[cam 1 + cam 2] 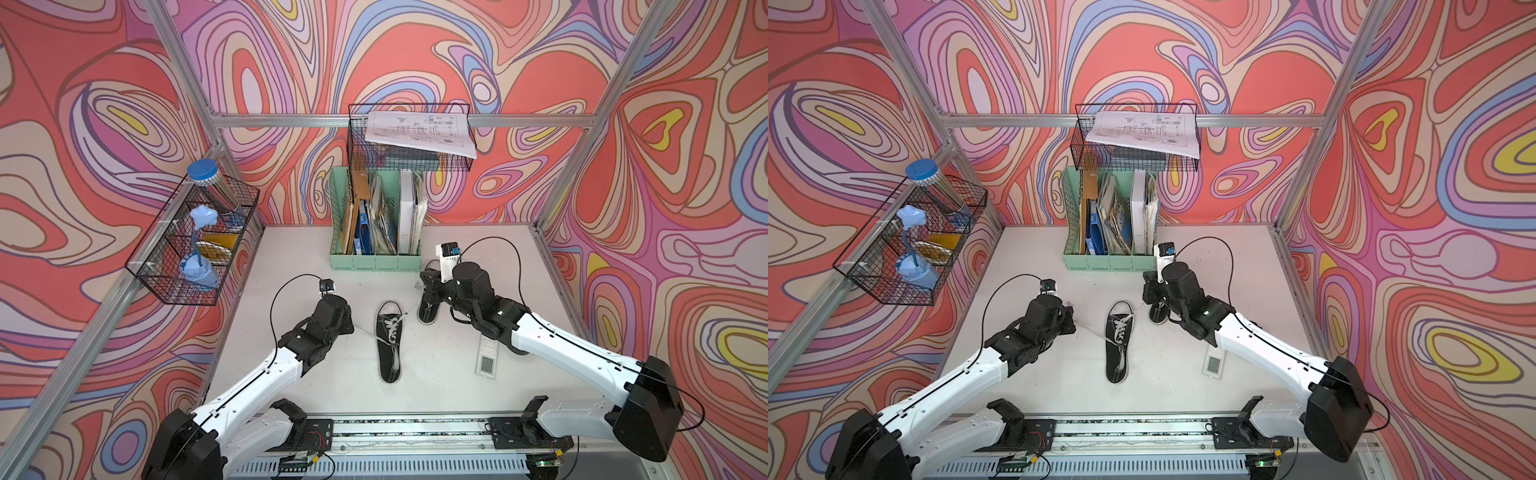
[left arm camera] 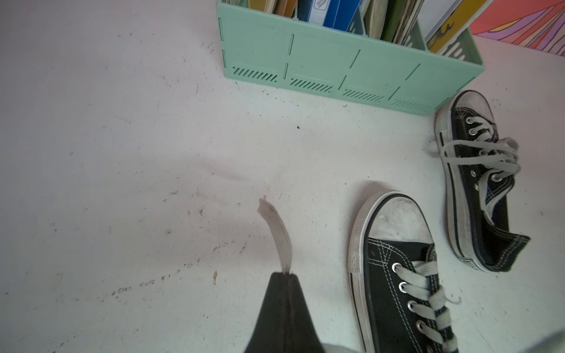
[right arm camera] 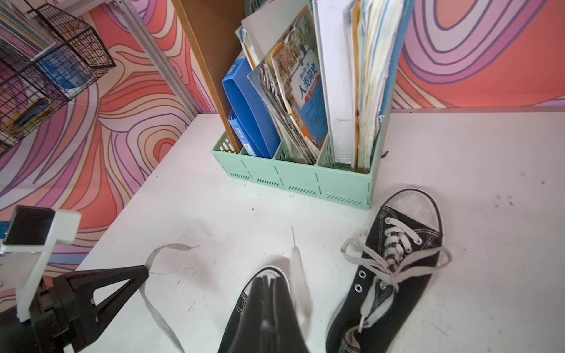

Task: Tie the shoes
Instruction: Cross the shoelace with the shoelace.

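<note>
White lace ends (image 2: 278,232) of one shoe (image 1: 390,340) are pinched in the closed left gripper (image 2: 289,275) and, it seems, the closed right gripper (image 3: 269,279), likely to start a knot. That shoe lies in front of the green file box (image 1: 376,262); the other shoe (image 2: 480,183) sits just beside its corner.

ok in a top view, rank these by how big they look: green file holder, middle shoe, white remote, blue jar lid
1. green file holder
2. middle shoe
3. white remote and blue jar lid: too close to rank; the remote is partly hidden and the lid sits nearer the camera
</note>
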Motion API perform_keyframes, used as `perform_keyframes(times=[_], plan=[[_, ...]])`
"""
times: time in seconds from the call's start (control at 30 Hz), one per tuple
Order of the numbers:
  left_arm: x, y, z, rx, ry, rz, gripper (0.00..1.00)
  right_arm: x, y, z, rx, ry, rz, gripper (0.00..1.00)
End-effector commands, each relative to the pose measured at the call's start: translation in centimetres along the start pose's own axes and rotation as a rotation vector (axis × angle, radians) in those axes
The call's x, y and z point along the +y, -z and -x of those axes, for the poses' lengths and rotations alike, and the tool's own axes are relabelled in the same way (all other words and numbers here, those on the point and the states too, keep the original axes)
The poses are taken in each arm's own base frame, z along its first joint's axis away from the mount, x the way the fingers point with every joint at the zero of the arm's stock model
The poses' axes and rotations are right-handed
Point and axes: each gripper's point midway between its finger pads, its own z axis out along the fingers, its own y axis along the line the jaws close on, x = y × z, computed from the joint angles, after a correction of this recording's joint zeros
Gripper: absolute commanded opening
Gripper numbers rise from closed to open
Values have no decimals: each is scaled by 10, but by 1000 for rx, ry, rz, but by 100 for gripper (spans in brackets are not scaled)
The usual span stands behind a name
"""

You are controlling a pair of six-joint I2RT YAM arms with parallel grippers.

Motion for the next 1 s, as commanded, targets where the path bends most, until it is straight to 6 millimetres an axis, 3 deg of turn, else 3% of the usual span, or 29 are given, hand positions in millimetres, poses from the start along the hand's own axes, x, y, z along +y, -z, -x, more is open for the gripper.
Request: perform_keyframes(times=[0.0, 0.13, 0.2, 0.33, 0.43, 0.53, 0.7, 0.83, 0.97], plan=[[4, 5, -9, 35, -46, -8, 0, 28, -17, 3, 27, 37, 139, 0], [-4, 3, -14, 10, -39, -78, 0, 60, -47, -25, 169, 14, 310, 0], [0, -2, -33, 46, -43, -82, 0, 59, -59, -39, 217, -15, 302, 0], [2, -4, -43, 80, -45, -86, 0, 3, -72, -71, 333, 9, -8, 0], [2, -5, -47, 85, -49, -90, 0, -33, -74, -100, 441, 44, -193, 11], [0, -6, -47, 89, -50, -96, 0, -41, -81, -124, 526, 30, -231, 22], [-1, -7, -49, 96, -52, -99, 0, -49, -98, -155, 593, 12, -256, 23], [-2, -7, -49, 101, -56, -102, 0, -71, -96, -173, 642, 7, -340, 25], [-1, -8, -49, 101, -57, -99, 0, -84, -90, -180, 660, 1, -386, 29]])
